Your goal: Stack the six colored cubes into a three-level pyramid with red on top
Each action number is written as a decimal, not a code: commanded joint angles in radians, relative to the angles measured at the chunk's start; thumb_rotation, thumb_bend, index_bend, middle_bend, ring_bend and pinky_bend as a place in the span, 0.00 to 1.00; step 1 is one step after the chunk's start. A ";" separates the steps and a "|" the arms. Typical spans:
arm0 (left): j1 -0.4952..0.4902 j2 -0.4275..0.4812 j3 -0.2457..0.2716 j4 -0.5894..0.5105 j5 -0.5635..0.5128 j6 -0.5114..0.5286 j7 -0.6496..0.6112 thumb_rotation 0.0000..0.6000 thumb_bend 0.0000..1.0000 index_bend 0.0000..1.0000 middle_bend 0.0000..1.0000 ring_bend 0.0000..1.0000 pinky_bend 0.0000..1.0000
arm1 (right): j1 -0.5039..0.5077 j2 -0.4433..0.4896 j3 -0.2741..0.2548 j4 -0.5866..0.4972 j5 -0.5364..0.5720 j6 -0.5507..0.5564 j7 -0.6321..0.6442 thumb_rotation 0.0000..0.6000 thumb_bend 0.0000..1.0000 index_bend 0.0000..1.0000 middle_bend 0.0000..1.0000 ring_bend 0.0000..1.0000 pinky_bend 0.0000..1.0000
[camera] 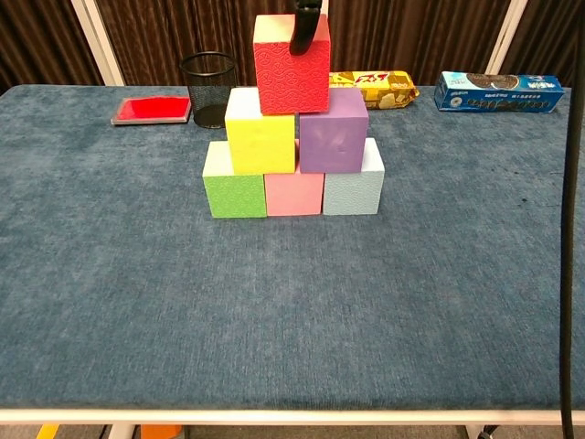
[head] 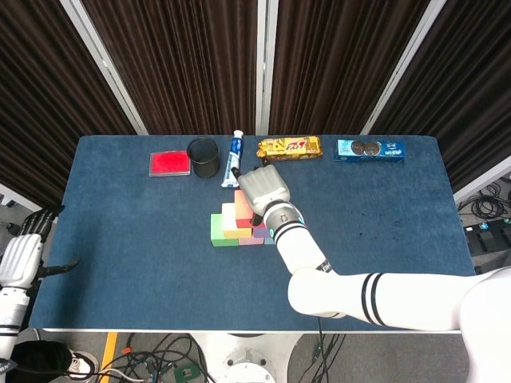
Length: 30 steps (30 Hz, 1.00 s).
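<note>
Six cubes form the pyramid, the right hand [head: 259, 191] gripping the red cube [camera: 292, 64] atop yellow cube [camera: 261, 133] and purple cube [camera: 333, 132], the left hand [head: 22, 257] empty, fingers apart.

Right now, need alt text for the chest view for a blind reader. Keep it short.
A red cube tops a pyramid on a blue table: yellow cube and purple cube under it, green cube, pink cube and pale blue cube at the base. A dark fingertip of the right robot hand lies on the red cube's front.
</note>
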 commanded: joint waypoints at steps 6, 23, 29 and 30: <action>0.000 -0.003 0.000 0.003 -0.002 -0.006 0.001 1.00 0.15 0.08 0.05 0.00 0.05 | -0.005 -0.006 0.008 0.001 0.013 0.007 -0.017 1.00 0.16 0.00 0.65 0.18 0.00; 0.010 -0.003 -0.010 0.006 -0.007 0.008 -0.039 1.00 0.15 0.08 0.05 0.00 0.05 | -0.019 -0.031 0.025 -0.004 0.008 0.043 -0.048 1.00 0.16 0.00 0.65 0.18 0.00; 0.017 -0.007 -0.004 0.007 0.002 0.015 -0.043 1.00 0.15 0.08 0.05 0.00 0.05 | -0.026 -0.045 0.027 0.009 0.023 0.040 -0.064 1.00 0.16 0.00 0.62 0.18 0.00; 0.018 -0.007 -0.004 0.007 0.003 0.016 -0.043 1.00 0.15 0.08 0.05 0.00 0.05 | -0.027 -0.043 0.028 0.010 0.029 0.034 -0.069 1.00 0.15 0.00 0.59 0.17 0.00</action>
